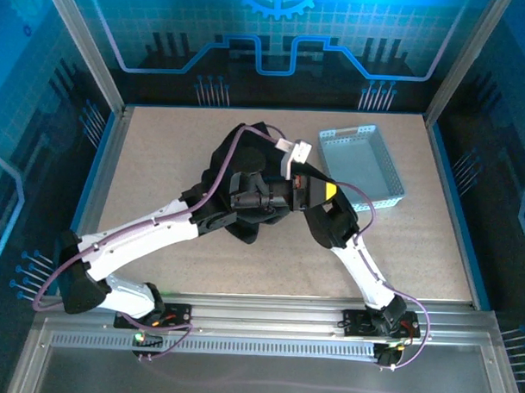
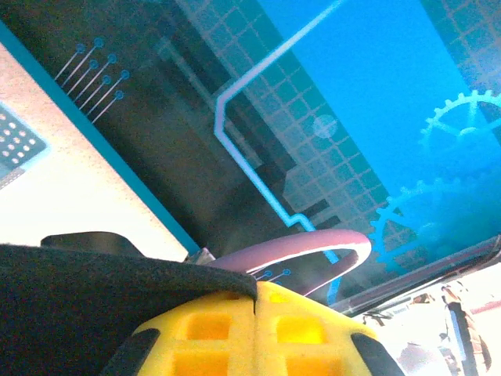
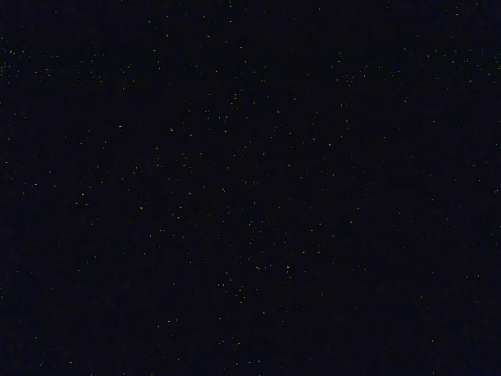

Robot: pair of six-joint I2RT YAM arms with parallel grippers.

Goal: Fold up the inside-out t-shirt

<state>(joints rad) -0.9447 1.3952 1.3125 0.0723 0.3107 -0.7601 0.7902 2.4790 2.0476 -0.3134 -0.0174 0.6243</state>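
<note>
1. The left claw (image 2: 257, 313) sits at the bottom edge, its yellow fingers (image 2: 305, 337) pressed together along one seam.
2. The inside-out t-shirt (image 2: 94, 305), black, lies over the left-hand finger and runs into that seam.
3. A purple cable (image 2: 313, 247) arcs just above the claw.
4. The pale surface (image 2: 70, 196) lies at left, with a corner of the perforated tray (image 2: 16, 145) on it.
5. Behind stands a blue wall panel (image 2: 391, 94) with a gear pattern.

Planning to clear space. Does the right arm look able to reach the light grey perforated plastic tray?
Probably yes: the light grey perforated plastic tray lies on open table beside the left gripper, with the left wrist between it and the right gripper. The right wrist seems sunk in the plain black fabric t-shirt, so lift out first.
</note>
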